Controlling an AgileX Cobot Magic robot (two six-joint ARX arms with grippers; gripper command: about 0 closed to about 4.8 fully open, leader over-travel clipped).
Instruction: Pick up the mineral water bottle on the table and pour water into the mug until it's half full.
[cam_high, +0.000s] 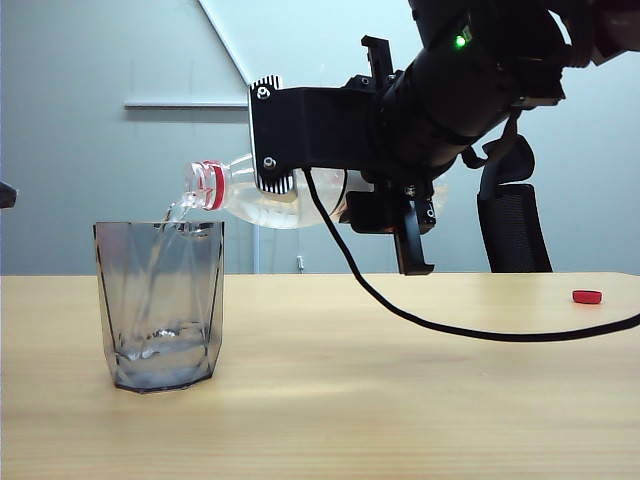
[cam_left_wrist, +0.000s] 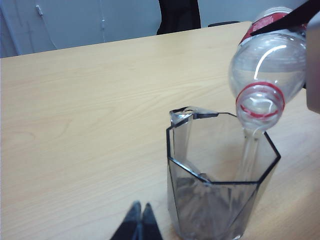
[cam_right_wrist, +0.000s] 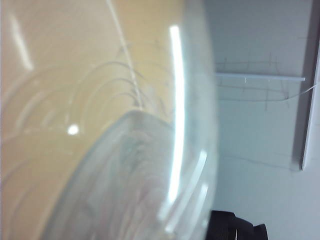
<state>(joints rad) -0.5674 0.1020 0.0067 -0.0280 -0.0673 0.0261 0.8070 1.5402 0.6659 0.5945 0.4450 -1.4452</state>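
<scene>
In the exterior view, the right gripper (cam_high: 300, 140) was clamped on the mineral water bottle (cam_high: 265, 195) in the upper middle of the frame. The bottle's long axis lay nearly level, mouth slightly down and just over the near rim of the mug (cam_high: 160, 305), which stood on the table (cam_high: 400, 400) at lower left. A thin stream of water (cam_high: 160, 260) fell inside; the level looked well under half. A red cap (cam_high: 587, 296) lay at far right.

The left wrist view showed what the side view could not: the mouth sat over the rim's right edge. The left gripper (cam_left_wrist: 140, 220), at the bottom edge, had its tips together and held nothing.

The right wrist view showed the bottle's blurred clear wall filling most of the frame, no mug.
</scene>
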